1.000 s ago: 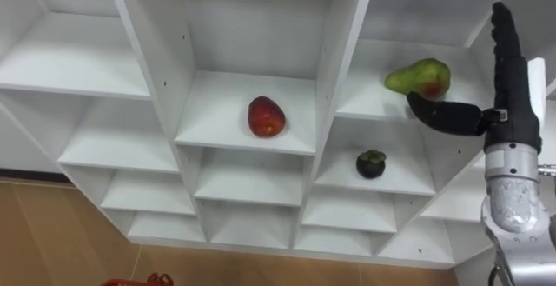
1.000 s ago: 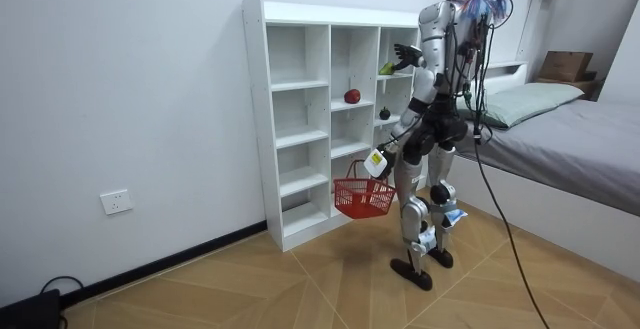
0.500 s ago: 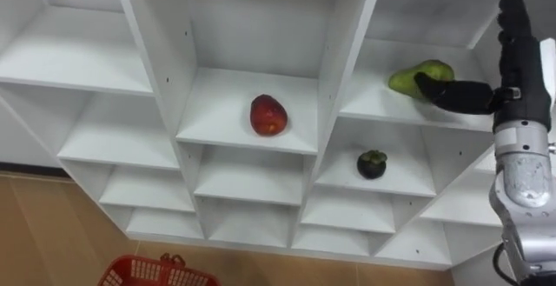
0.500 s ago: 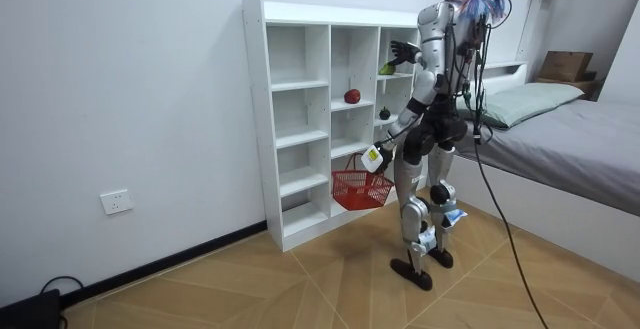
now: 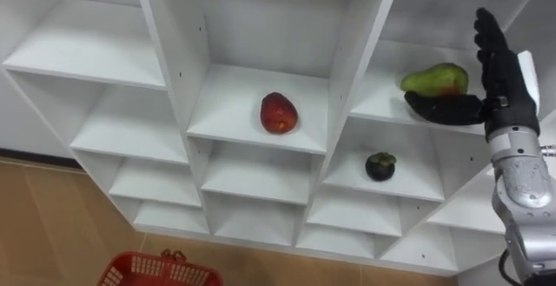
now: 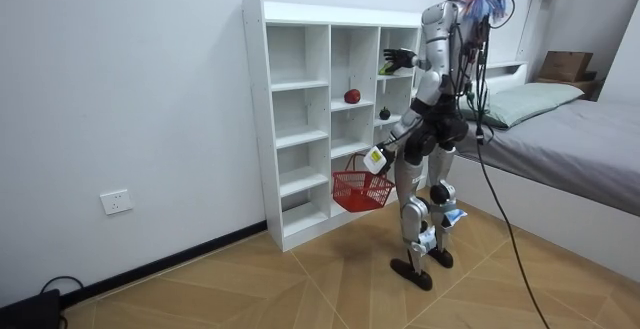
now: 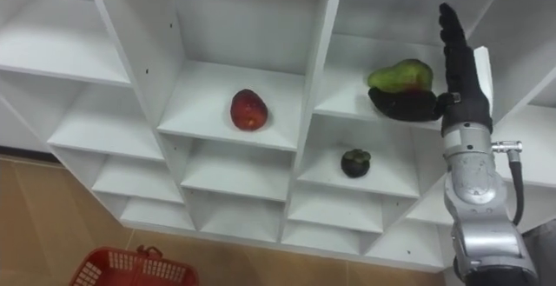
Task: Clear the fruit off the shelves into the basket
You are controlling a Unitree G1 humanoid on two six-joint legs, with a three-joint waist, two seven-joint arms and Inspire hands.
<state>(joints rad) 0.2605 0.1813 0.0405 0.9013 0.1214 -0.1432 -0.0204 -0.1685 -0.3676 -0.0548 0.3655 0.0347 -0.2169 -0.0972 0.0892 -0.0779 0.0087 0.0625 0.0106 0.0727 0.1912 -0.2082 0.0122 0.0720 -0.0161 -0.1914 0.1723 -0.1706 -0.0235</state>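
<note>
Standing on the wood floor point(image 6: 300, 279) between the white closet point(image 6: 300, 119) and the bed point(image 6: 580, 139), the robot has open floor toward the room view's left. The red basket point(image 6: 362, 193) hangs clear of the floor from the left hand point(image 6: 373, 159), which is closed on its handle. The right hand point(image 5: 504, 95) is raised at an upper shelf edge, fingers straight, thumb just beneath the green fruit point(image 5: 434, 78). The red fruit point(image 5: 279, 113) sits in the middle column. The dark fruit point(image 5: 380, 165) sits one shelf below the green fruit.
</note>
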